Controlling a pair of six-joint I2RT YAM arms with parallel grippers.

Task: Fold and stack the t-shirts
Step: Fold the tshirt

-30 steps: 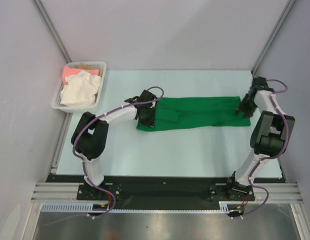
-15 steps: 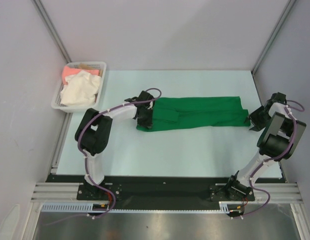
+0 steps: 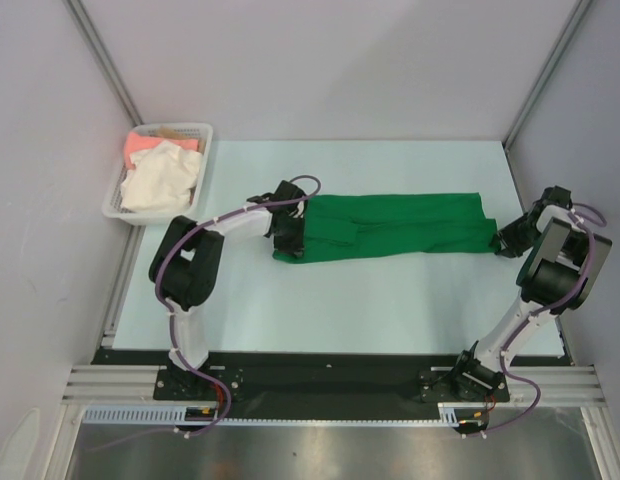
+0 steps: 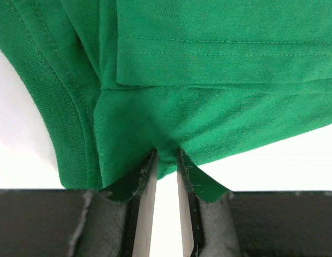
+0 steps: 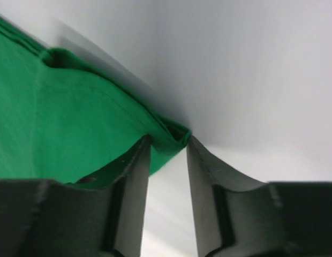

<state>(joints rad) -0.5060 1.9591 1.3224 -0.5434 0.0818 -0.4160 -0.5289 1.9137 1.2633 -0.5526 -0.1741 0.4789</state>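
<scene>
The green t-shirt [image 3: 410, 225] lies folded into a long strip across the middle of the table. My left gripper [image 3: 290, 238] is at its left end, near the collar. In the left wrist view it [image 4: 166, 152] is slightly open at the edge of the green cloth [image 4: 209, 53]. My right gripper [image 3: 508, 240] is at the strip's near right corner. In the right wrist view it [image 5: 168, 142] has the folded corner of the green cloth [image 5: 59, 118] at its open tips. The cream-white t-shirt [image 3: 155, 185] and the salmon-pink t-shirt [image 3: 142, 145] lie crumpled in the basket.
The white lattice basket [image 3: 175, 128] stands off the table's back left corner. Grey walls with metal posts close in the back and both sides. The right arm is folded close to the right wall.
My right gripper has moved from the strip's far right corner down to its near right corner. My left gripper has stayed at the left end.
</scene>
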